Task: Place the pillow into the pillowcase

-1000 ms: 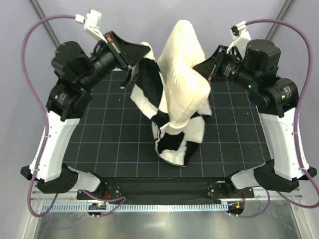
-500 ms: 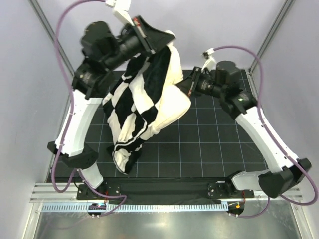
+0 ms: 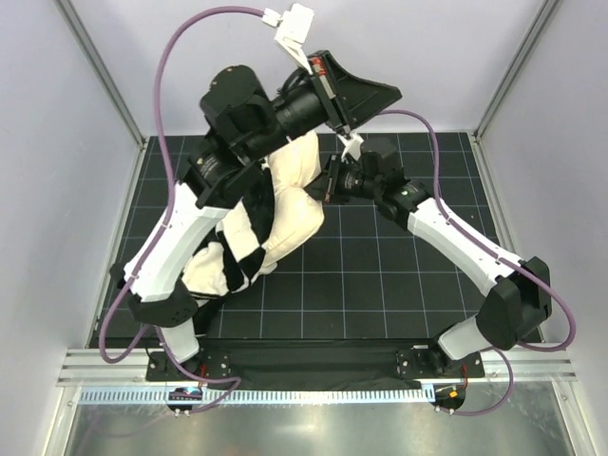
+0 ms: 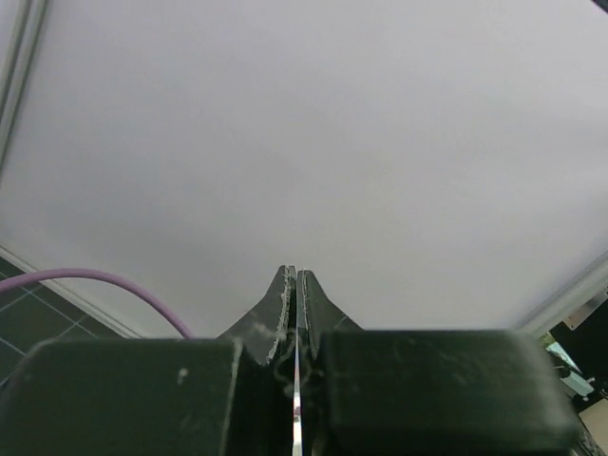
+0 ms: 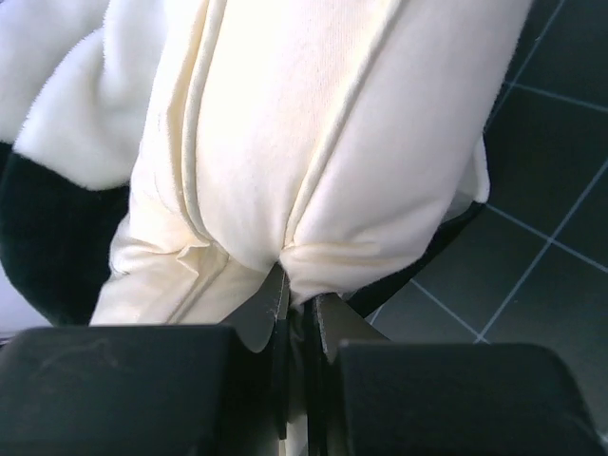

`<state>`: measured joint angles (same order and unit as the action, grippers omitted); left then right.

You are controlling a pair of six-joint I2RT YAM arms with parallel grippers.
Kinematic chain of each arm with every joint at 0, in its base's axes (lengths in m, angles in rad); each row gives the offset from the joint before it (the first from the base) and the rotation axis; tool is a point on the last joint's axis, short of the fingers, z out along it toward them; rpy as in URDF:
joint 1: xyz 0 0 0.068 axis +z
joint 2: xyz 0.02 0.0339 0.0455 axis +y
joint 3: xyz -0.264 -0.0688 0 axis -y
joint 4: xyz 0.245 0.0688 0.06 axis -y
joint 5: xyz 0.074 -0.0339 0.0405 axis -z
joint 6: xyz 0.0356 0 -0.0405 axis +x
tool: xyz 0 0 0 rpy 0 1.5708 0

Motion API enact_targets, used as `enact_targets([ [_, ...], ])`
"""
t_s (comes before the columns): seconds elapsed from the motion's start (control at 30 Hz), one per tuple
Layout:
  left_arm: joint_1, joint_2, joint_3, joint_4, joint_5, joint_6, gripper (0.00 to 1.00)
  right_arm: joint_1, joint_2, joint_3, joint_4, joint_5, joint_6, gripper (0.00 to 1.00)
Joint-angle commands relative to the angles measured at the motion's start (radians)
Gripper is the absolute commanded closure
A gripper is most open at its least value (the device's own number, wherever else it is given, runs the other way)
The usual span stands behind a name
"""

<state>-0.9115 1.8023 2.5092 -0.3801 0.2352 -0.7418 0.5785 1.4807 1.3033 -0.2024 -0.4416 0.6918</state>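
Note:
The cream pillow [image 3: 290, 204] lies bunched on the left half of the mat, partly inside the black-and-white checked pillowcase [image 3: 237, 258], which wraps its lower left end. My right gripper [image 3: 326, 182] is shut on a fold of the pillow [image 5: 332, 123], well above the mat; the plush pillowcase [image 5: 57, 123] shows at the left of that view. My left gripper [image 3: 391, 92] is raised high at the back, above the right wrist. It is shut and empty [image 4: 295, 277] and faces the bare wall.
The black grid mat [image 3: 408, 285] covers the table inside grey walls with metal corner posts [image 3: 503, 66]. The left arm's body [image 3: 176, 237] stands over the pillowcase and hides part of it. Purple cables loop above both arms.
My left gripper has let go of the pillowcase and swung up and to the right. The pillow and pillowcase have dropped lower and leftward onto the mat. My right gripper followed, still holding the pillow.

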Motion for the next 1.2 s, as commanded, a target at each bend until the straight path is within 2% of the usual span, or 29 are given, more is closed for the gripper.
enact_targets([
  [0.0, 0.006, -0.109, -0.012, 0.084, -0.039, 0.038, 1.00, -0.044, -0.080, 0.024, 0.064, -0.019, -0.054, 0.96],
  [0.03, 0.006, -0.130, -0.077, 0.069, -0.069, 0.074, 0.99, -0.051, -0.088, 0.036, 0.019, -0.014, -0.067, 0.96],
  [0.13, 0.005, -0.227, -0.220, -0.047, -0.221, 0.169, 0.72, -0.052, -0.115, 0.059, -0.038, 0.018, -0.118, 0.96],
  [0.17, 0.006, -0.256, -0.254, -0.081, -0.275, 0.189, 0.52, -0.054, -0.122, 0.041, -0.032, 0.018, -0.120, 0.96],
  [0.2, 0.006, -0.303, -0.292, -0.159, -0.380, 0.205, 0.43, -0.052, -0.128, 0.033, -0.031, 0.015, -0.121, 0.96],
  [0.23, 0.006, -0.334, -0.329, -0.190, -0.428, 0.217, 0.34, -0.052, -0.129, 0.025, -0.026, 0.014, -0.121, 0.96],
  [0.27, 0.006, -0.363, -0.420, -0.215, -0.476, 0.241, 0.19, -0.052, -0.129, 0.013, -0.022, 0.014, -0.124, 0.96],
  [0.33, 0.006, -0.460, -0.518, -0.256, -0.595, 0.254, 0.05, -0.052, -0.128, 0.005, -0.015, 0.004, -0.130, 0.96],
  [0.37, 0.008, -0.487, -0.620, -0.263, -0.620, 0.263, 0.00, -0.052, -0.126, 0.001, -0.011, -0.002, -0.133, 0.96],
  [0.43, 0.008, -0.573, -0.764, -0.252, -0.661, 0.266, 0.00, -0.054, -0.122, 0.001, -0.006, -0.011, -0.135, 0.96],
  [0.57, 0.010, -0.643, -0.875, -0.255, -0.692, 0.274, 0.00, -0.052, -0.119, 0.005, -0.006, -0.014, -0.141, 0.96],
  [0.73, 0.042, -0.509, -0.733, -0.449, -0.757, 0.260, 0.00, -0.052, -0.125, 0.010, -0.006, -0.023, -0.140, 0.96],
  [0.97, 0.155, -0.327, -0.655, -0.575, -0.660, 0.196, 0.01, -0.052, -0.135, 0.001, -0.009, -0.016, -0.138, 0.96],
  [1.0, 0.170, -0.314, -0.662, -0.589, -0.628, 0.185, 0.05, -0.052, -0.140, -0.001, -0.011, -0.013, -0.138, 0.96],
  [1.13, 0.252, -0.357, -0.762, -0.528, -0.507, 0.162, 0.41, -0.054, -0.142, -0.009, -0.017, -0.009, -0.149, 0.96],
  [1.17, 0.260, -0.371, -0.788, -0.514, -0.490, 0.165, 0.64, -0.054, -0.142, -0.010, -0.015, -0.009, -0.149, 0.96],
])
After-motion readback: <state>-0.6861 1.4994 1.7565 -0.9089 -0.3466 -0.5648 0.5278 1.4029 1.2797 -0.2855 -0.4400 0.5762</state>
